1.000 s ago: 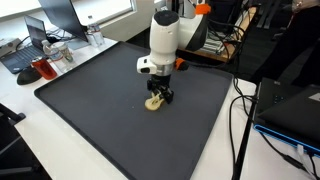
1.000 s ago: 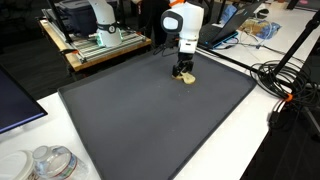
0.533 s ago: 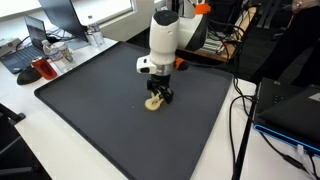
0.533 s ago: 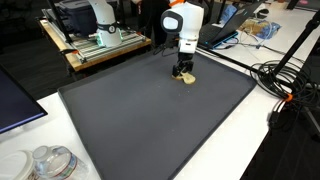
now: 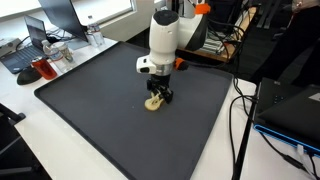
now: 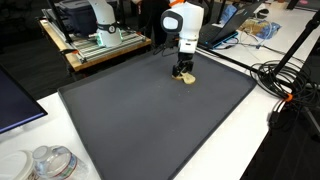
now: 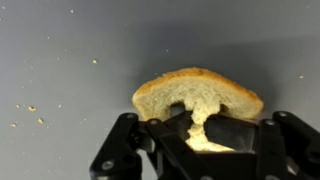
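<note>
Both exterior views are bright and evenly lit from above: the dark mat (image 5: 90,110) reads as a flat matt grey, the gripper (image 5: 160,96) throws only a small soft shadow straight beneath it, and the white table (image 5: 40,140) off the mat's near corner is almost washed out. Both pictures are small and coarse, so fine detail is lost. The wrist view is dimmer with a bluish-grey cast: the bread (image 7: 198,95) is fairly sharp and brightly lit, while the fingers (image 7: 125,150) at the bottom edge are dark and blurred.
</note>
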You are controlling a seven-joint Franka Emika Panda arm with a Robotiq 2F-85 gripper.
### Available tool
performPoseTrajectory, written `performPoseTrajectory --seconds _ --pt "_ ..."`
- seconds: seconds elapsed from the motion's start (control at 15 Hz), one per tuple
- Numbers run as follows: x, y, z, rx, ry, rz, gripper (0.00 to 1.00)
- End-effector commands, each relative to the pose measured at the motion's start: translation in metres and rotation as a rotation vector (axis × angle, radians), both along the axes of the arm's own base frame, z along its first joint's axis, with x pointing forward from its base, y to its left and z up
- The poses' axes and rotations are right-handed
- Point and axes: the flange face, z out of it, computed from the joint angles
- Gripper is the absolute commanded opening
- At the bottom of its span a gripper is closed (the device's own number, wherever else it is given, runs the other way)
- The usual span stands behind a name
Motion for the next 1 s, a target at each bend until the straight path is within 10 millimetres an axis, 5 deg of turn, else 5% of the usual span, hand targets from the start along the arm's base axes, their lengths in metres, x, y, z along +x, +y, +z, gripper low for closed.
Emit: performPoseTrajectory --seconds 0.0,0.13,0.2,0.93 --pt "0.0 -0.002 0.007 -0.018 0.006 0.018 0.0" --pt "0.0 -0.002 0.008 -0.02 0.007 0.018 0.0" --pt "0.001 -0.003 0.009 -0.029 -0.006 0.024 0.21" --pt "0.01 0.002 0.056 -0.049 -0.059 0.087 0.94"
